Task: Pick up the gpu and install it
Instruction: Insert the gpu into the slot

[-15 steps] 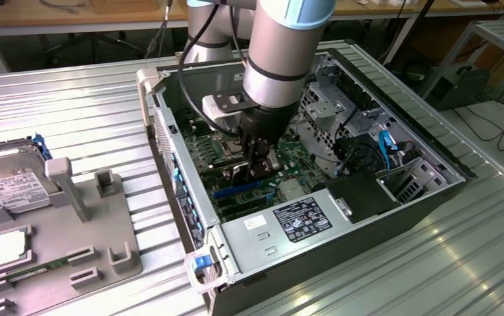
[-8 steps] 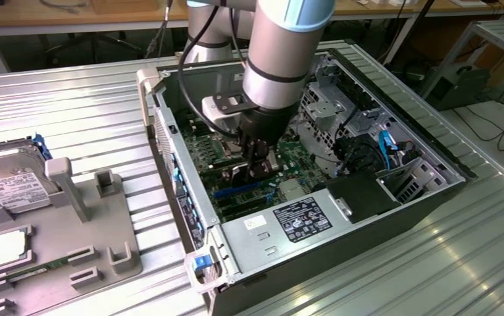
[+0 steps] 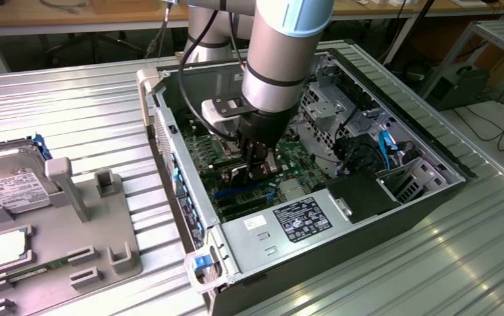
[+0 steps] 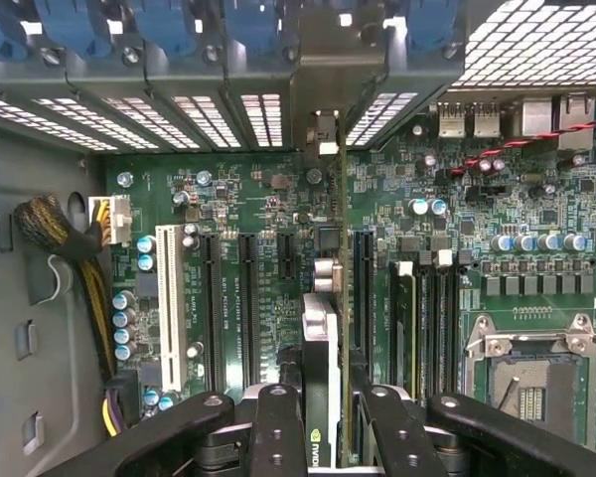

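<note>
Green motherboard (image 4: 278, 199) with one white slot (image 4: 171, 308), blue latches (image 4: 253, 25), black-and-green gpu (image 4: 320, 397), grey ribbed table (image 3: 76, 112).

- Bright, even light washed the ribbed metal table (image 3: 85, 112), which shone pale.
- Inside the case (image 3: 340, 263) the arm (image 3: 278, 59) cast shade over the motherboard (image 3: 301, 161).
- In the wrist view the vent grilles (image 4: 536, 40) burned out white.
- The gpu (image 4: 318, 368) edge glinted; the gripper (image 4: 328, 422) lay in dark shadow.
</note>
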Controlling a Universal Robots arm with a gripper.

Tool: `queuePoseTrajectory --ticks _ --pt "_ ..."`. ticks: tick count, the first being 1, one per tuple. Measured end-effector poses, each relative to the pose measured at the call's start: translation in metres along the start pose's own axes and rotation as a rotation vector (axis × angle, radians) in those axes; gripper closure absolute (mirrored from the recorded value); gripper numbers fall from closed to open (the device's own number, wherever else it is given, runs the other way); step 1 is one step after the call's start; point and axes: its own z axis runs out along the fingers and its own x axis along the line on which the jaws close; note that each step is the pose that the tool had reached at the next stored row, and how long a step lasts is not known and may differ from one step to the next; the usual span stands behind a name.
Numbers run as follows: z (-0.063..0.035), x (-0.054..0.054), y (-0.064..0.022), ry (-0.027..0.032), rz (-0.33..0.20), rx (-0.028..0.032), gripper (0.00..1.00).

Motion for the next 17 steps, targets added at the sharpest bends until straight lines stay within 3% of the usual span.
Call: queuePoseTrajectory --ticks 7,17 --pt "0.0025 -0.0006 0.0 0.0003 0.002 -0.0012 0.73" --pt "0.0016 -0.0006 0.0001 0.0002 0.002 -0.0139 0.73"
